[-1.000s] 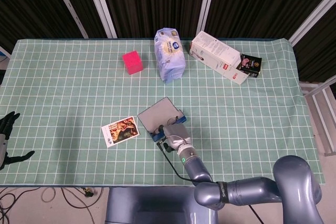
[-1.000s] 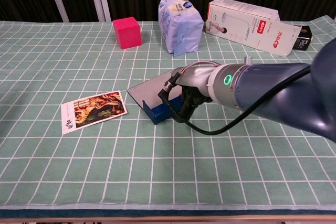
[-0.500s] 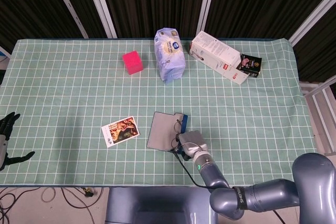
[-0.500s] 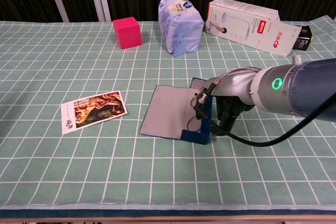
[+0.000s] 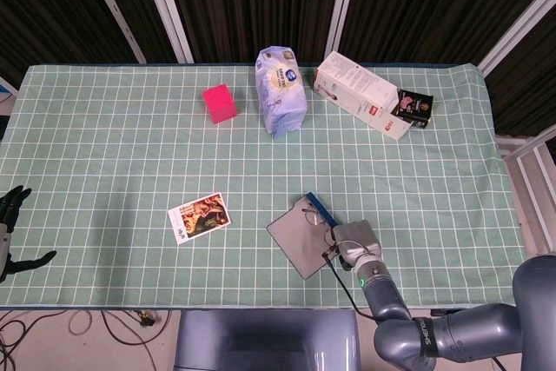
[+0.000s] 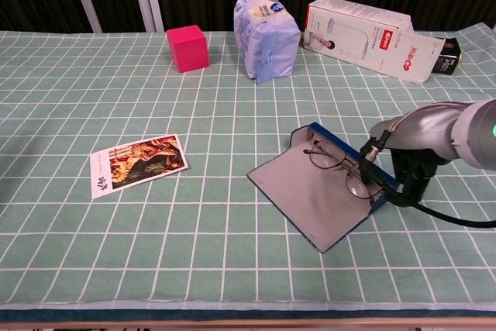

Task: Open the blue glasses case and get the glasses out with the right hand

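Observation:
The blue glasses case [image 6: 310,195] lies open on the green checked cloth, its grey lid flat toward the front. Thin-rimmed glasses [image 6: 335,162] rest in its blue tray. In the head view the case [image 5: 295,242] and glasses [image 5: 315,219] sit near the front edge, right of centre. My right hand [image 6: 409,180] is at the case's right end and grips it there; its dark fingers are mostly hidden behind the wrist [image 5: 352,236]. My left hand [image 5: 9,228] hangs off the table's left edge with fingers spread, holding nothing.
A photo card [image 6: 139,163] lies left of the case. At the back stand a pink cube [image 6: 187,47], a blue-white bag [image 6: 266,25], a long white box [image 6: 364,29] and a small black box [image 5: 414,108]. The table's front edge is close in front of the case.
The right hand has dragged the case rightward and toward the front, turning it. The lid now lies fully open and the glasses show. The left hand has not moved.

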